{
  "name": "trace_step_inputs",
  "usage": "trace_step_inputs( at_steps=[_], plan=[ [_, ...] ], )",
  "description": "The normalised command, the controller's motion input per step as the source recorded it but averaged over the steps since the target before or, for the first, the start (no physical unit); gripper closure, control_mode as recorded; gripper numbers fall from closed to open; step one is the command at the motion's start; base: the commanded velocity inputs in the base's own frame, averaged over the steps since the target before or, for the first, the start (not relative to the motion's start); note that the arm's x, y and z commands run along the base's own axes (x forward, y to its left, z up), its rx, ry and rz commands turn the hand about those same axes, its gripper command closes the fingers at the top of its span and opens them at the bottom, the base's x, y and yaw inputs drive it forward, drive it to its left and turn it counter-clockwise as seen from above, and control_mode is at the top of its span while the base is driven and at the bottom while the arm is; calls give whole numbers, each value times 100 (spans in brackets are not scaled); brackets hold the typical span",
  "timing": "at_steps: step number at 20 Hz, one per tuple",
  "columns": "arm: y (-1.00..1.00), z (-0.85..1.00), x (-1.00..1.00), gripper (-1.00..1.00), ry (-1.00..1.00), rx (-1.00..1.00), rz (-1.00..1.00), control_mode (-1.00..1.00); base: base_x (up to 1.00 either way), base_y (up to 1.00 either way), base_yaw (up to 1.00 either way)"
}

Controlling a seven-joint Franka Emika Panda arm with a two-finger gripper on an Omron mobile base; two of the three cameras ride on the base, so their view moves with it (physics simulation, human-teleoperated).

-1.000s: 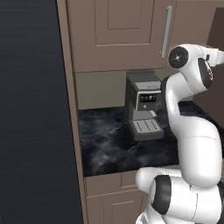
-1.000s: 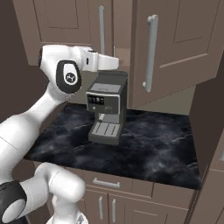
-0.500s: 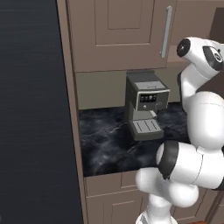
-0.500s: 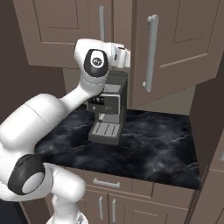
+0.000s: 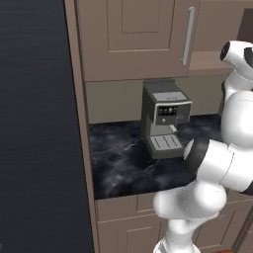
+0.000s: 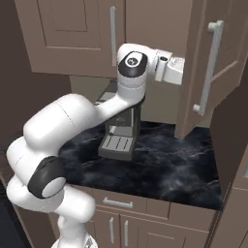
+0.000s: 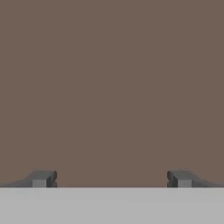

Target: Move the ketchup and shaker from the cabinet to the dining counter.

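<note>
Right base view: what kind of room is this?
Most likely a kitchen: brown wall cabinet with bar handles, a coffee machine on a black marble worktop, and beige drawer units below.

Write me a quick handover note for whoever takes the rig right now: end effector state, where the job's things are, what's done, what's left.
End effector: open, empty, facing a plain brown surface close up.
Brown wooden wall cabinet: one panelled door with a silver bar handle swung open on the right; the hand is up at that opening, above the grey coffee machine on the black marble worktop.
Done: door open.
Left: find and grasp ketchup and shaker, carry both to the dining counter.
</note>
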Motion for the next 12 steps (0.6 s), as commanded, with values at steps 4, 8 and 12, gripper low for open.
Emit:
trace_step_inputs(
  at_steps=[4,8,12],
  plan=[
    [-100,0,-43,-100,-5,0,-37,-100,0,0,0],
    [-59,4,-73,-100,-17,0,-18,-100,0,0,0],
    [52,2,-100,-100,-20,0,22,-100,0,0,0]
  ],
)
